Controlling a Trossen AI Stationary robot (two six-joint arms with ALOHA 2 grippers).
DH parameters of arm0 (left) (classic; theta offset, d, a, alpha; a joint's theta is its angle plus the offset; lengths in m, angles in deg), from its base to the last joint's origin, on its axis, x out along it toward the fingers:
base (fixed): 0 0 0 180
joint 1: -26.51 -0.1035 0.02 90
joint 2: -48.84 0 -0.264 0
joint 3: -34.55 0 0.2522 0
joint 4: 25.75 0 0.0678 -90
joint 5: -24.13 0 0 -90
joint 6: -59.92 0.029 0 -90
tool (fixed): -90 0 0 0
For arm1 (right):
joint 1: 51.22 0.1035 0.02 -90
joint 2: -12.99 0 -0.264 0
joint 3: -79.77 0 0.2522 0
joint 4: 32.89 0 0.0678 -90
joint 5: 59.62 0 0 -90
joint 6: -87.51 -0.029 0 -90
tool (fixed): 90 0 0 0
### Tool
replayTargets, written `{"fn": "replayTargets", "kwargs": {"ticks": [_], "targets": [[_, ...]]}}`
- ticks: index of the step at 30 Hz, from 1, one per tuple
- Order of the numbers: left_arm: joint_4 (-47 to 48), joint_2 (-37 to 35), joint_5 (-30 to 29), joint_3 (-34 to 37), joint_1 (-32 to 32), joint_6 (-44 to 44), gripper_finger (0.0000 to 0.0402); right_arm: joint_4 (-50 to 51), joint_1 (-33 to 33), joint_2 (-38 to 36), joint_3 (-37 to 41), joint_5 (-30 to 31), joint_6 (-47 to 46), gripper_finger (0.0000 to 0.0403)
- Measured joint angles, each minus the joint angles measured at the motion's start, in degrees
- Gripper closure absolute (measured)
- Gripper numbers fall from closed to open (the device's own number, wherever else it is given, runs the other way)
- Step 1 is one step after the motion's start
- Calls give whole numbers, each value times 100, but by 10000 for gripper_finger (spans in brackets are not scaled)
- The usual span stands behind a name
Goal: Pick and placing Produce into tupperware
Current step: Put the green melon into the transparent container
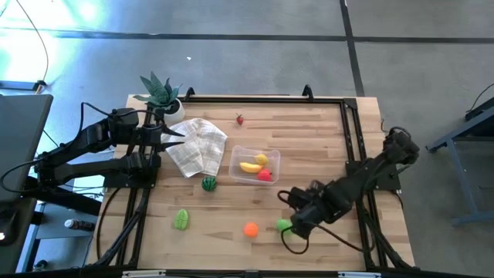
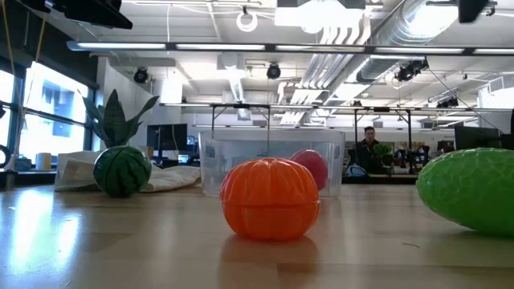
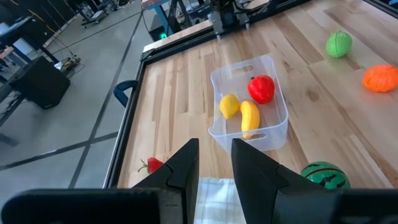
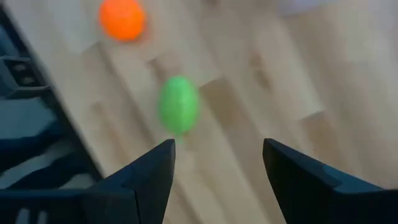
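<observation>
Right gripper (image 4: 217,163): we see it about half open, empty, green fruit (image 4: 179,103) at its 11 o'clock.
Left gripper (image 3: 214,163): nearly closed, empty, over the cloth (image 1: 197,147).
Tupperware (image 1: 272,158): banana (image 1: 250,167) inside.

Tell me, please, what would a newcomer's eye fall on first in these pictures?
Probably the clear tupperware in the middle of the table, holding a banana, a lemon and a red fruit. Next, the right claw near the front edge, open just behind a small green fruit, with an orange beside it.
</observation>
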Motion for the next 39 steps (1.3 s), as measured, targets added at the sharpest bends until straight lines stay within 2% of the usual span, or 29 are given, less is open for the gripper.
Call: {"fn": "replayTargets", "kwargs": {"ticks": [2,9,17,26,39], "targets": [[-1,-1,0,1,0,0,316,-457,-20,-14,314,-180,-56,170],[-2,-2,0,2,0,0,316,-1769,-137,47,995,-209,-902,170],[-1,-1,0,1,0,0,316,-2430,-143,72,1478,-207,-1569,169],[0,-2,0,0,0,0,316,-2808,-43,669,1486,-497,-1071,168],[0,-2,0,2,0,0,316,-2894,-47,1059,1489,-493,-802,168]]}}
